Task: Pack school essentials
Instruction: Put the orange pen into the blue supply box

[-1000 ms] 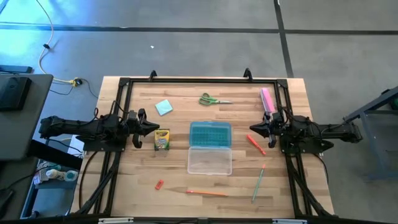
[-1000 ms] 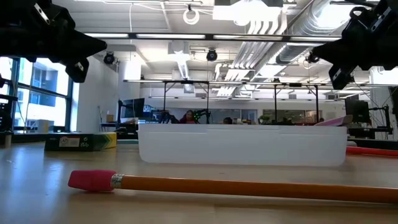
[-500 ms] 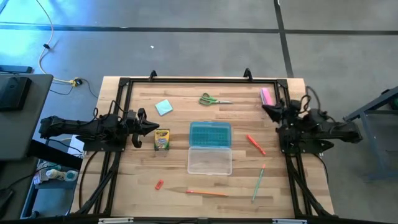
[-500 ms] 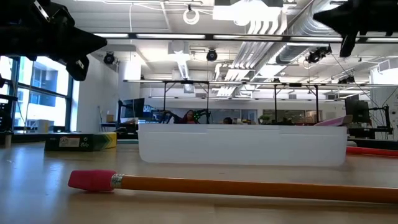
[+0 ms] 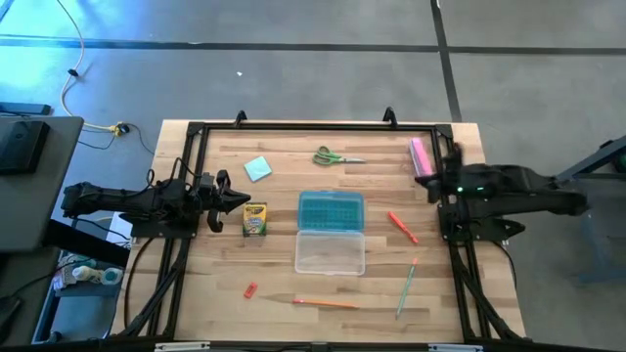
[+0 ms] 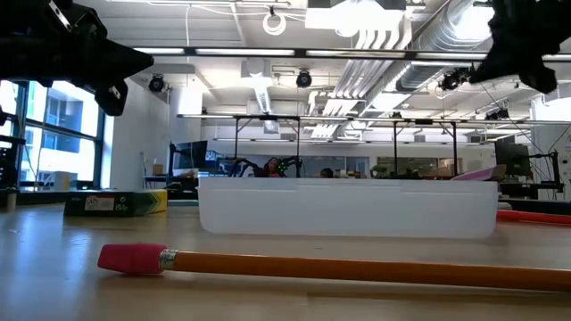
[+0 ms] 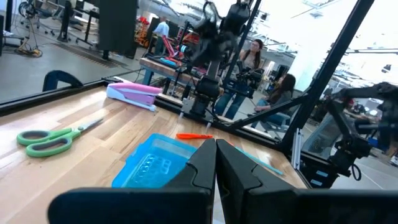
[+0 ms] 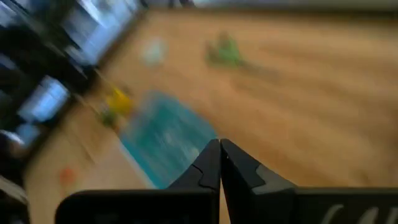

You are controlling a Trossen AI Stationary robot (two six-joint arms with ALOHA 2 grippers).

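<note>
The right wrist view is smeared throughout. In the low view the orange pencil (image 6: pixel 357 267) runs off the picture's edge; the clear case (image 6: pixel 348 207) hides things behind it.

You get even, bright overhead light on the tabletop (image 5: pixel 323 284) with faint shadows; ceiling strips glare in the low view, and your right wrist view is smeared with blur
</note>
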